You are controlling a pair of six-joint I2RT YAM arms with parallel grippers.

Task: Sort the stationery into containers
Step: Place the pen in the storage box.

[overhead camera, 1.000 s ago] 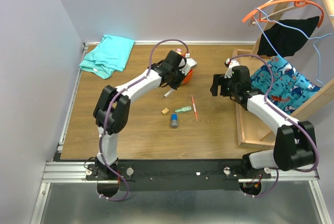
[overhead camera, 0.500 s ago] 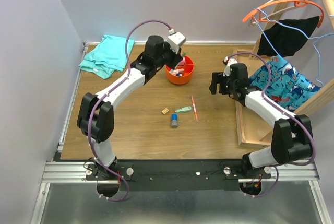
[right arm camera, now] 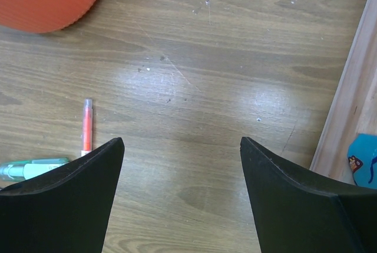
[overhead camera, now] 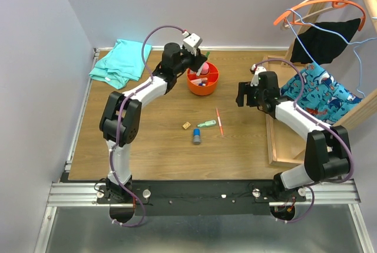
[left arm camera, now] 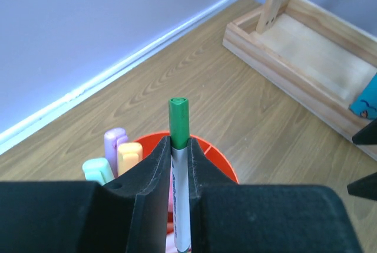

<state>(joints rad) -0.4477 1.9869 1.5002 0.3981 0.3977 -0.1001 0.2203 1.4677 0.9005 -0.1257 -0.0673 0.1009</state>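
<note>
My left gripper (overhead camera: 201,64) is shut on a white-barrelled marker with a green cap (left arm camera: 178,147) and holds it over the far left rim of the round orange-red organiser (overhead camera: 210,86), which also shows in the left wrist view (left arm camera: 219,157). Purple, orange and green highlighters (left arm camera: 128,154) stand in the organiser. My right gripper (overhead camera: 242,95) is open and empty above bare table (right arm camera: 181,141). On the table lie a thin orange-red pen (overhead camera: 219,121) (right arm camera: 87,126), a green highlighter (overhead camera: 205,124) (right arm camera: 29,168), a blue-grey cylinder (overhead camera: 196,138) and a tan block (overhead camera: 186,125).
A teal folded cloth (overhead camera: 121,59) lies at the back left. A large shallow wooden tray (overhead camera: 273,138) stands at the right with a patterned blue garment (overhead camera: 318,94) in it. A wooden rack with hangers (overhead camera: 321,5) rises at the back right.
My left arm has swung from the organiser's near left side up and back, and now holds the marker above the organiser's far rim. The right gripper has barely moved.
</note>
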